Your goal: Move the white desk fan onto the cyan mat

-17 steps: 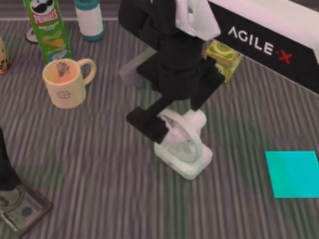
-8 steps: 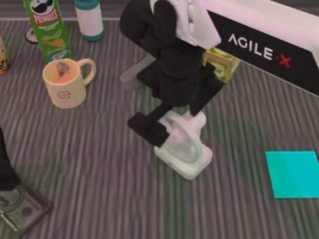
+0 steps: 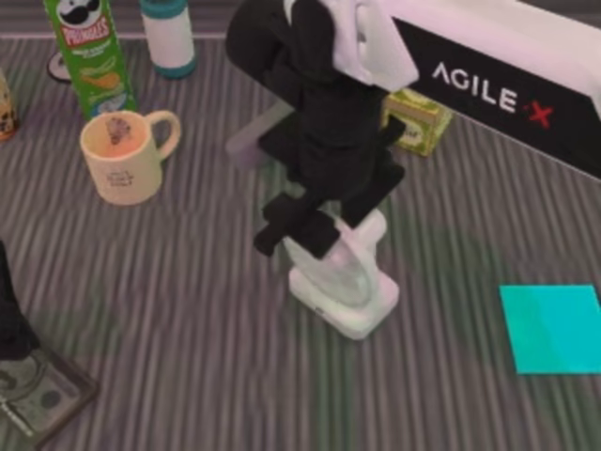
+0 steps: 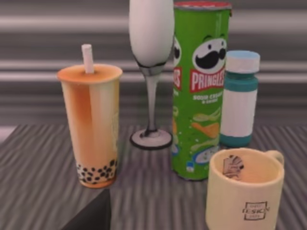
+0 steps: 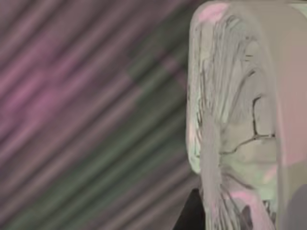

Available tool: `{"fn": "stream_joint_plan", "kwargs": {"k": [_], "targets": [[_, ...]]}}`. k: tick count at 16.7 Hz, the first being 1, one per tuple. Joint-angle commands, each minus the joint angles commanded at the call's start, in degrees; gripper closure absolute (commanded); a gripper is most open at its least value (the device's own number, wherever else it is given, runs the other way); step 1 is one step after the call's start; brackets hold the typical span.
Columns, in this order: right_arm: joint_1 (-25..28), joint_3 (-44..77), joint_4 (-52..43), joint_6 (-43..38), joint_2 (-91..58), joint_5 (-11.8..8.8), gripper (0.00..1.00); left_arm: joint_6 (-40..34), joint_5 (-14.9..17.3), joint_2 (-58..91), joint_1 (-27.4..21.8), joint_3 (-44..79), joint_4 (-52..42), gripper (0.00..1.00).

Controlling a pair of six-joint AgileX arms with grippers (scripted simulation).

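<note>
The white desk fan point(image 3: 349, 287) stands on its base near the table's middle, its round translucent grille point(image 5: 230, 120) filling the right part of the right wrist view. My right gripper point(image 3: 333, 216) reaches down from above and is shut on the fan's grille and motor housing, one dark finger point(image 5: 192, 213) pressed against the grille's rim. The cyan mat point(image 3: 554, 329) lies flat at the table's right edge, well apart from the fan. My left arm point(image 3: 9, 315) is parked at the left edge.
A cream mug point(image 3: 122, 150) stands left of the fan. Behind it are a green Pringles can point(image 3: 89, 52) and a white-and-teal bottle point(image 3: 169, 33). A yellow-green box point(image 3: 418, 117) sits behind the fan. The left wrist view adds a bubble tea cup point(image 4: 93, 124) and a wine glass point(image 4: 151, 72).
My right gripper's fingers have drawn in from a wide spread and shut on the fan. The fan stays in the same spot on the table.
</note>
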State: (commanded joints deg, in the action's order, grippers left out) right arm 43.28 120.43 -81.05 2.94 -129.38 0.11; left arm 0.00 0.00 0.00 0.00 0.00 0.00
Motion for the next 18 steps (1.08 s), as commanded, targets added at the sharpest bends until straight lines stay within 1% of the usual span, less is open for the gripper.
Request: {"fn": "stream_joint_plan", "kwargs": {"k": [3, 4, 13, 15, 18], "targets": [[0.0, 0.0, 0.0, 0.0, 0.0, 0.0, 0.98, 0.0, 0.0, 0.0, 0.0, 0.0, 0.0, 0.0], [0.0, 0.0, 0.0, 0.0, 0.0, 0.0, 1.0, 0.0, 0.0, 0.0, 0.0, 0.0, 0.0, 0.0], [-0.2, 0.2, -0.2, 0.0, 0.3, 0.0, 1.0, 0.0, 0.0, 0.0, 0.0, 0.0, 0.0, 0.0], [-0.1, 2.4, -2.2, 0.0, -0.3, 0.0, 1.0, 0.0, 0.0, 0.0, 0.0, 0.0, 0.0, 0.0], [0.0, 10.1, -7.5, -0.1, -1.8, 0.0, 1.0, 0.0, 0.0, 0.0, 0.0, 0.0, 0.0, 0.0]]}}
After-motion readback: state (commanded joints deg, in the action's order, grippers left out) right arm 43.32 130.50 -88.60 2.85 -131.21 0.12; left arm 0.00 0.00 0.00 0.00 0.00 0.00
